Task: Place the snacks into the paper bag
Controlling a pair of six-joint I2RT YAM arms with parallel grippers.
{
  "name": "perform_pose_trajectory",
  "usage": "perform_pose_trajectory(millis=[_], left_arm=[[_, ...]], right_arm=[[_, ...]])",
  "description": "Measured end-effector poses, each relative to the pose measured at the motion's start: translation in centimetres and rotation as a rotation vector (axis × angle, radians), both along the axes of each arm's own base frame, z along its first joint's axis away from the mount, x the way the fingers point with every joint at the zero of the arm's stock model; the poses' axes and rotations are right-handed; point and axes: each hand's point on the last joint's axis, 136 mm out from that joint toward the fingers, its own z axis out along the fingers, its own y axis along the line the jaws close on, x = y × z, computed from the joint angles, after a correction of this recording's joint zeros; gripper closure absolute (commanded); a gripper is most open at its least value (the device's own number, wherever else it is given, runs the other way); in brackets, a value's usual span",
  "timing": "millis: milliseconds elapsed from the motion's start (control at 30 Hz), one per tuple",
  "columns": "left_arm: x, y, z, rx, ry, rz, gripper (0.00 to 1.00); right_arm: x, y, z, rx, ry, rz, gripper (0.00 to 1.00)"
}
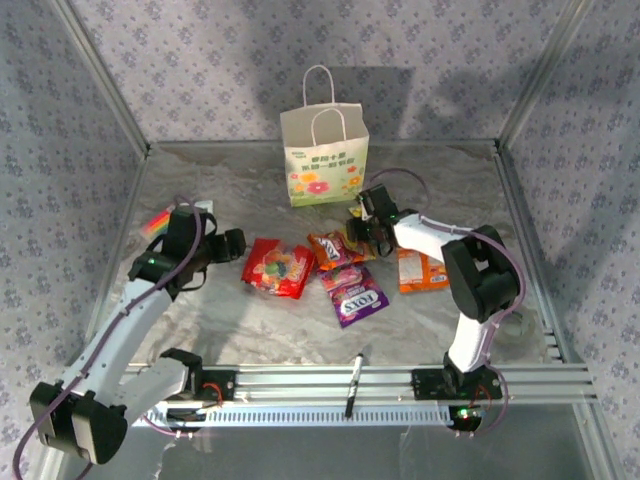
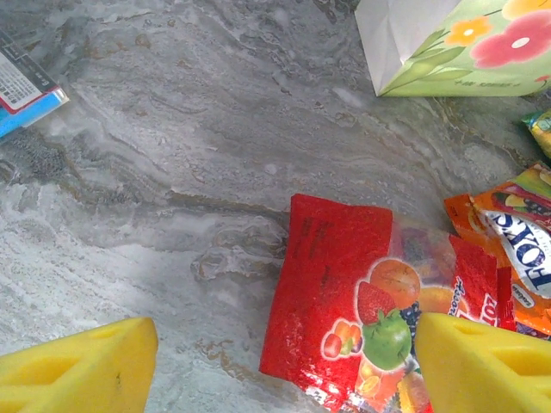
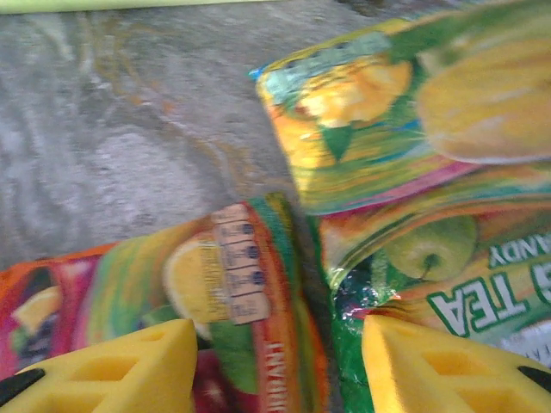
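From above and behind, you see the whole table [image 1: 200, 180]. Your left wrist view looks down closely on the red packet [image 2: 336, 284] and paper bag [image 2: 448, 52], both shared with the top view. Your right wrist view faces down too, even nearer.

glossy plastic snacks [image 1: 279, 268], matt paper bag [image 1: 324, 156], marbled tbl [image 1: 230, 190]
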Motion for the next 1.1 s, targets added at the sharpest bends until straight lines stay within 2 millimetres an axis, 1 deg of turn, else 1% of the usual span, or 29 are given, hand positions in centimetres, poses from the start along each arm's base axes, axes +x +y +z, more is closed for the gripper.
perform_pose_trajectory(millis=[167,300,400,467,533,633,667,733,800,867,900,967,1000,1100], left_arm=[[0.1,-0.6,-0.7,0.000,0.022,-0.011,0.21],[0.2,-1.6,-1.4,0.001,0.046,-0.028,0.22],[0.0,-3.0,-2.4,0.018,0.078,-0.068,0.24],[-0.3,-4.4,-3.0,0.032,0.100,-0.109,0.26],[-0.5,-5.7,-3.1,0.044,0.109,-0.149,0.27],[-0.8,-7.2,-2.6,0.059,0.102,-0.181,0.27],[-0.9,-7.4,-2.4,0.059,0.099,-0.185,0.27],[-1.0,-7.3,-2.1,0.062,0.098,-0.174,0.27],[-1.1,-6.9,-2.0,0.071,0.097,-0.153,0.27],[-1.3,-6.2,-2.0,0.084,0.100,-0.129,0.27],[-1.4,-5.9,-2.0,0.093,0.103,-0.116,0.25],[-1.7,-5.2,-2.2,0.109,0.114,-0.088,0.24],[-1.8,-4.7,-2.4,0.117,0.126,-0.068,0.24],[-2.3,-3.5,-3.0,0.138,0.168,-0.023,0.24]], right_arm=[[1.0,-3.2,-0.3,-0.022,0.010,-0.077,0.40],[1.7,-5.4,-0.3,-0.032,0.013,-0.125,0.40],[1.9,-6.4,-0.4,-0.030,0.022,-0.144,0.40],[1.9,-6.6,-0.2,-0.022,0.026,-0.147,0.40],[1.7,-6.6,0.3,-0.014,0.025,-0.143,0.40],[1.1,-5.8,2.5,0.008,-0.002,-0.119,0.41],[0.8,-5.3,3.6,0.017,-0.019,-0.102,0.41],[0.1,-4.1,5.6,0.037,-0.052,-0.067,0.43],[-0.9,-2.1,7.7,0.068,-0.088,-0.011,0.45],[-2.1,0.0,9.1,0.099,-0.110,0.050,0.46],[-2.8,1.0,9.5,0.112,-0.114,0.078,0.46],[-4.2,2.9,9.7,0.133,-0.106,0.131,0.46],[-4.9,3.7,9.6,0.139,-0.097,0.155,0.48],[-6.7,5.3,8.7,0.136,-0.062,0.200,0.51]])
